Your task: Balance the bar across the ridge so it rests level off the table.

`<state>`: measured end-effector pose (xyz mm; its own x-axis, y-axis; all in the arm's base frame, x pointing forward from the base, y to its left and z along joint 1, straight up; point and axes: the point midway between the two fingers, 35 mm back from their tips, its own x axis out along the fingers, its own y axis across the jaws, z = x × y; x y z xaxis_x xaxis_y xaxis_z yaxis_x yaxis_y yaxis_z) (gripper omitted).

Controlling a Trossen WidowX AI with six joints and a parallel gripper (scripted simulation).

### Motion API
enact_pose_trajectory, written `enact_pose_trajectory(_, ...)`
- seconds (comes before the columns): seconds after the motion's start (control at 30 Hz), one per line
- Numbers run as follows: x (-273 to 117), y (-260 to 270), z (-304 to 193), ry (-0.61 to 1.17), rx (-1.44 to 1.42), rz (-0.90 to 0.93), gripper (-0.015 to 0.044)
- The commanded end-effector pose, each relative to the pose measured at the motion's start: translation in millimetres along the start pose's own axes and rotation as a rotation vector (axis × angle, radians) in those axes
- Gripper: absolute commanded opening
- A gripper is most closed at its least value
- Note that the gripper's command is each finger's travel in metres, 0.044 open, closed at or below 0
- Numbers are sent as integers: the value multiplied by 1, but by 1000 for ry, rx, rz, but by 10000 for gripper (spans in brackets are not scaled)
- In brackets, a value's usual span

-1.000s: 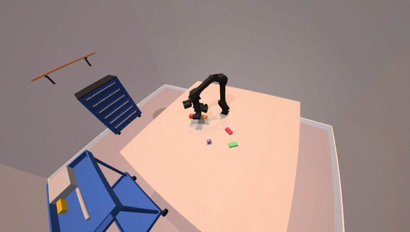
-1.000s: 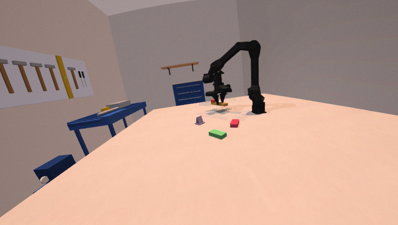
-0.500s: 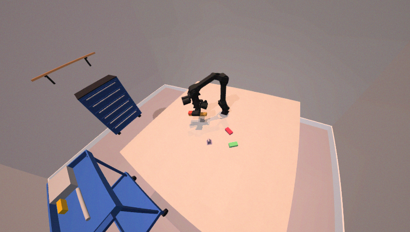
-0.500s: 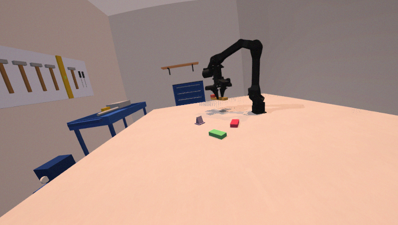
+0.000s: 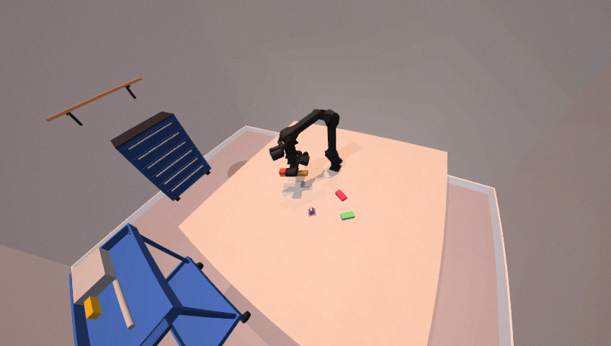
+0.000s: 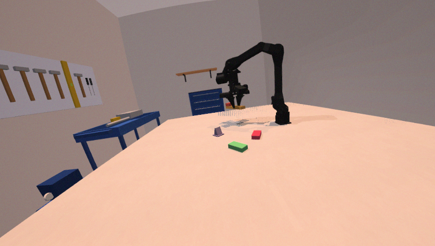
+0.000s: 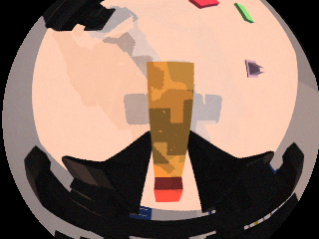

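Observation:
An orange bar with a red block at one end is held in the air above the table. My gripper is shut on the bar, near its middle, with a finger on each side. The bar looks about level. The small purple ridge stands on the table with nothing on it, nearer the camera than the bar in the exterior view and to the right in the wrist view.
A red block and a green block lie on the table on one side of the ridge. A blue cart stands beyond the table's edge.

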<state>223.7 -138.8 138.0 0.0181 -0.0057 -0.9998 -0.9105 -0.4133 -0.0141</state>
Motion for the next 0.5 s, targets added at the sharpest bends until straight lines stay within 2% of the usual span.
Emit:
enact_pose_trajectory(0.0, -3, -11, 0, 8, -5, -1, 0)
enact_pose_trajectory(0.47, -5, -55, 13, 7, -50, -5, 0)
